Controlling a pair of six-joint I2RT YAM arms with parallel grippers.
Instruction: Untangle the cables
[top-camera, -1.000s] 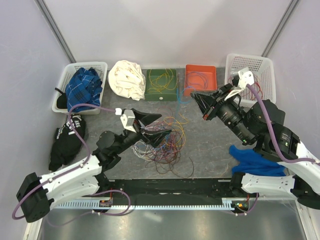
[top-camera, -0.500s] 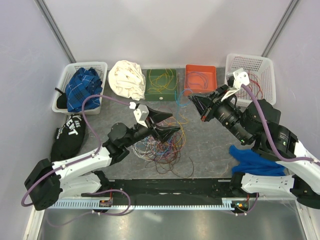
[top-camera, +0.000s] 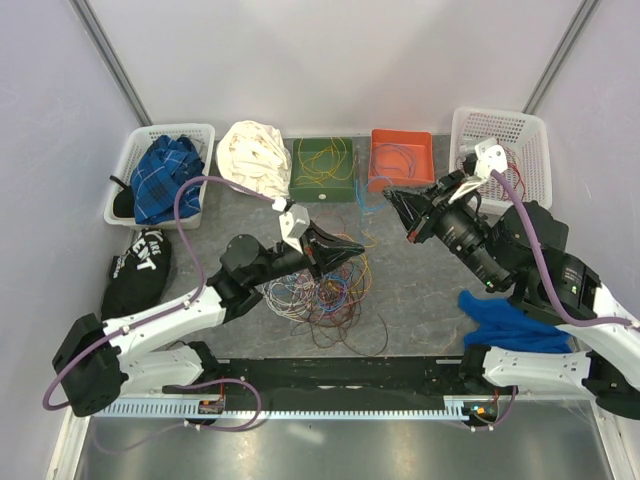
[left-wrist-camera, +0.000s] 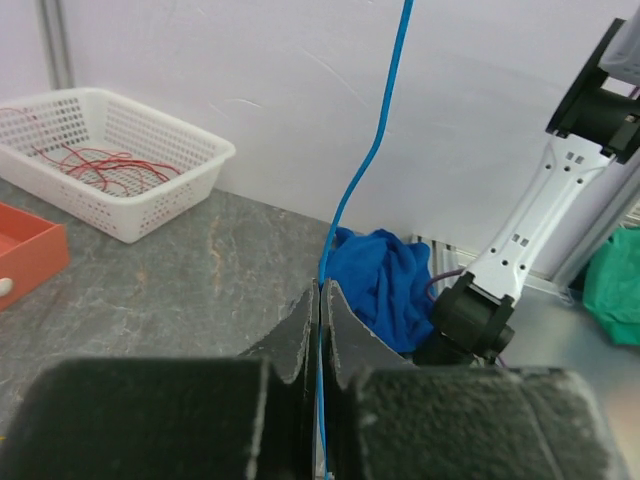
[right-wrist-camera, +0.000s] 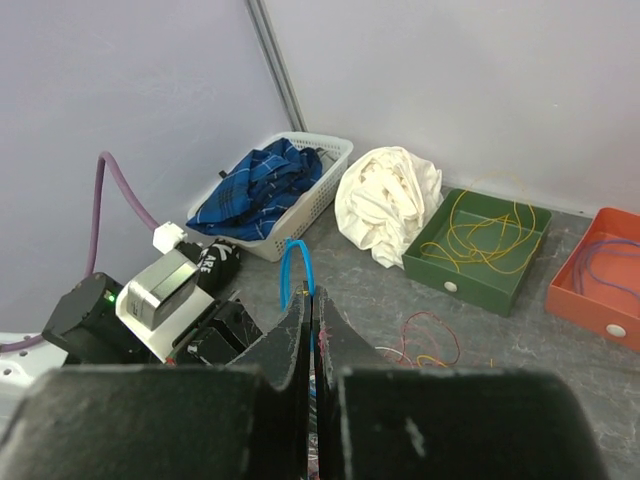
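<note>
Biggest thing here is the grey table, with both arms reaching in from the near edge, the left arm angled toward the middle and the right arm raised and pointing back toward the left.

Along the far edge, left to right:
- a white basket with a blue plaid cloth stuffed in it
- a crumpled white cloth
- a green tray with yellow wires in it
- an orange tray with a few thin strands in it
- another white basket in the right corner, with red wires in it

A black bag lies on the left side of the table, and a blue cloth sits near the right arm's base.

The tangle of cables is in the middle of the table, a loose messy pile of purple, red, orange, yellow and white loops, right under and just in front of the left arm's tip.

The left gripper hovers over the far side of that pile. From its wrist camera the fingers are pressed tight together on a single blue cable, which runs straight up out of the pinch and off the top of the view.

The right gripper sits above the table in front of the orange tray, pointing toward the left one. Its fingers are clamped together too, with a small blue loop sticking up out of the pinch.

Can't tell whether both are on the same strand.
</note>
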